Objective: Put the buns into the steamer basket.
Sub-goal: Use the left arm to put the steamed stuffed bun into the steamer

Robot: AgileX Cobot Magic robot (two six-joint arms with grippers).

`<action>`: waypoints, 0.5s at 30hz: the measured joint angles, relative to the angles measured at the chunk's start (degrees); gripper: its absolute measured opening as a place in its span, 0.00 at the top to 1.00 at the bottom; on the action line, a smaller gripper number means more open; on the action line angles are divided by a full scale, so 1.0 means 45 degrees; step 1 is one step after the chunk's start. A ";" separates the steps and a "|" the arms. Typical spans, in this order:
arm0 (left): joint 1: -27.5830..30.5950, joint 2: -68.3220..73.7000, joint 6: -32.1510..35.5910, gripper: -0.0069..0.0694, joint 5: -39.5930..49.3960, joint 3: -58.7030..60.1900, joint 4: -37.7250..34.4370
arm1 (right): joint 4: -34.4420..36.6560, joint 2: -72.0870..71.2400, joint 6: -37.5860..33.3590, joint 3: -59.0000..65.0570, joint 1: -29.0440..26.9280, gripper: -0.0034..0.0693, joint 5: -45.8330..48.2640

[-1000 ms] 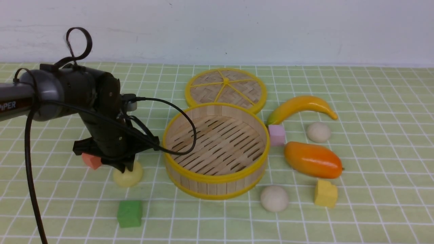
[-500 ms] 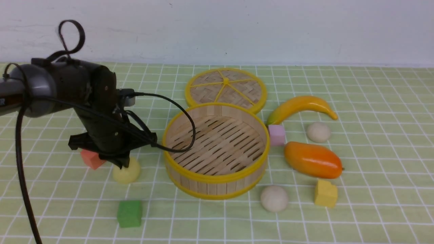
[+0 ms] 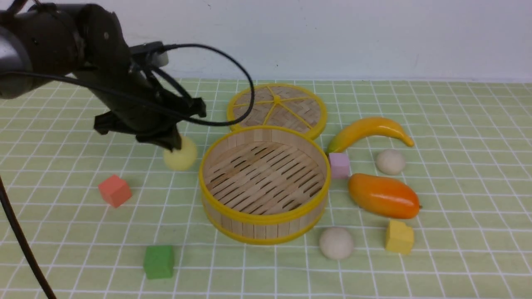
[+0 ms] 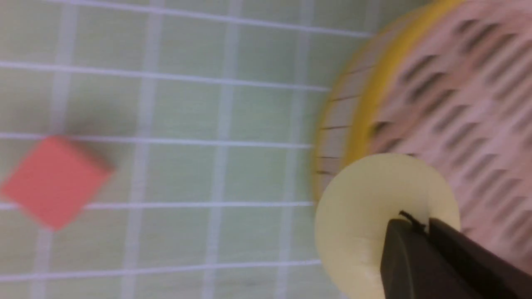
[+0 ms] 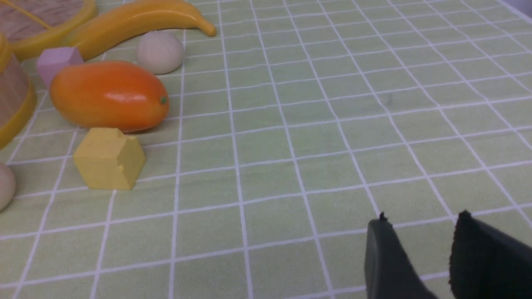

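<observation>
My left gripper [image 3: 174,143] is shut on the pale yellow bun [image 3: 181,156] and holds it in the air just left of the steamer basket [image 3: 264,220]. In the left wrist view the bun [image 4: 361,216] sits at my fingertips [image 4: 419,226], over the basket's yellow rim [image 4: 374,83]. The basket is empty. Two off-white buns lie on the cloth: one [image 3: 390,161] below the banana, one [image 3: 336,243] at the basket's front right. My right gripper [image 5: 422,222] is open and empty over bare cloth; it does not show in the front view.
A woven lid [image 3: 276,108] lies behind the basket. A banana [image 3: 370,129], pink cube [image 3: 339,165], mango [image 3: 383,196] and yellow cube [image 3: 399,237] lie to its right. A red cube [image 3: 114,190] and green cube [image 3: 158,261] lie to its left.
My left gripper has risen and moved back and to the right with the yellow bun, from the cloth beside the red cube to beside the basket's left rim.
</observation>
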 joint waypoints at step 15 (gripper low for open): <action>0.0000 0.1780 0.2108 0.92 -0.1224 -0.0056 -0.4334 | 0.0000 0.0000 0.0000 0.0000 0.0000 0.62 0.0000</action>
